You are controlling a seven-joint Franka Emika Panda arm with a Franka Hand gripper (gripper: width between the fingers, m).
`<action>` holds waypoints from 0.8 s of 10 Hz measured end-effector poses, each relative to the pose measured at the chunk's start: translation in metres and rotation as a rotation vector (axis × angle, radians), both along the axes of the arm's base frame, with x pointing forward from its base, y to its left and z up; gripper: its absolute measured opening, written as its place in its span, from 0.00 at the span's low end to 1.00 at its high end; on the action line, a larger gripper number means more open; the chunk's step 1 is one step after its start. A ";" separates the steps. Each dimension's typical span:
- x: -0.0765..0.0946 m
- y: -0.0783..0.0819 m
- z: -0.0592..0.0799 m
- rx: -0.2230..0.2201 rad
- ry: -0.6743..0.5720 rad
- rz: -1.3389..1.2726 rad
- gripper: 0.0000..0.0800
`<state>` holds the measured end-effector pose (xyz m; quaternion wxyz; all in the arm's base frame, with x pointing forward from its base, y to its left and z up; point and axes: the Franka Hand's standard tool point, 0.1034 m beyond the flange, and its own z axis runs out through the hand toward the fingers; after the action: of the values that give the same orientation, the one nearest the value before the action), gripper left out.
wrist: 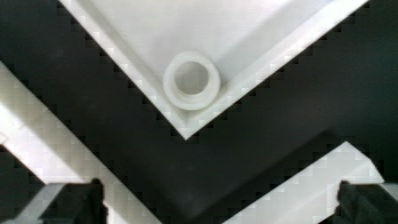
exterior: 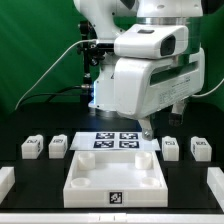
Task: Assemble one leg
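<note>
The leg (exterior: 171, 147) nearest my end effector (exterior: 148, 129) stands untouched on the bench (exterior: 35, 200). It is just off to the exterior view's right of the end effector and lower than it.

The arm (exterior: 145, 60) fills the middle of the exterior view, white and bulky, with the end effector hanging under it. Under the end effector and reaching toward the camera lies the big white square tray (exterior: 115, 178). It has raised corners and a black-and-white tag (exterior: 115, 197) on its front wall. The marker board (exterior: 113, 140) lies flat behind the tray, close by the end effector's tip as the exterior view shows it.

Three more small white blocks sit in the same row as the first. A second leg (exterior: 199, 148) is further to the exterior view's right of the end effector. A third leg (exterior: 58, 147) and a fourth leg (exterior: 32, 148) are well off to its exterior-view left.

On the wrist view I look down on one corner of the tray, with its round socket (wrist: 192, 80) below the end effector. Both fingers (wrist: 54, 205) show at the frame edge, set wide apart with nothing between them.
</note>
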<state>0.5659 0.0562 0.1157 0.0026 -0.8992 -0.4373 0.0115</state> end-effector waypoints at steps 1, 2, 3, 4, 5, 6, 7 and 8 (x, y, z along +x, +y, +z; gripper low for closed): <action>0.000 0.000 0.000 0.000 0.000 0.000 0.81; 0.000 0.000 0.000 0.000 0.000 0.000 0.81; 0.000 0.000 0.000 0.000 0.000 0.000 0.81; 0.000 0.000 0.000 0.000 0.000 0.000 0.81; 0.000 0.000 0.000 0.000 0.000 0.000 0.81; 0.000 0.000 0.000 0.000 0.000 0.000 0.81; 0.000 0.000 0.000 0.000 0.000 0.000 0.81; 0.000 0.000 0.000 0.000 0.000 0.000 0.81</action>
<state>0.5659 0.0562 0.1156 0.0027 -0.8993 -0.4372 0.0116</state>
